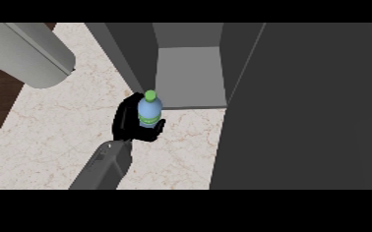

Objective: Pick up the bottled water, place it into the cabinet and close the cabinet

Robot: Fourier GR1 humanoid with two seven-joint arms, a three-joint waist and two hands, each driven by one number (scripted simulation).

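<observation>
You have one head view, looking steeply down at the counter (58, 128), close above the hand (134, 123).

Pale marbled counter (65, 142); grey open-fronted cabinet (190, 78) standing on it at back.

One grey forearm (103, 167) rises from the lower edge, leaning right; which arm it is seems unclear. Its black hand (132, 123) curls round the bottled water (149, 109).
</observation>
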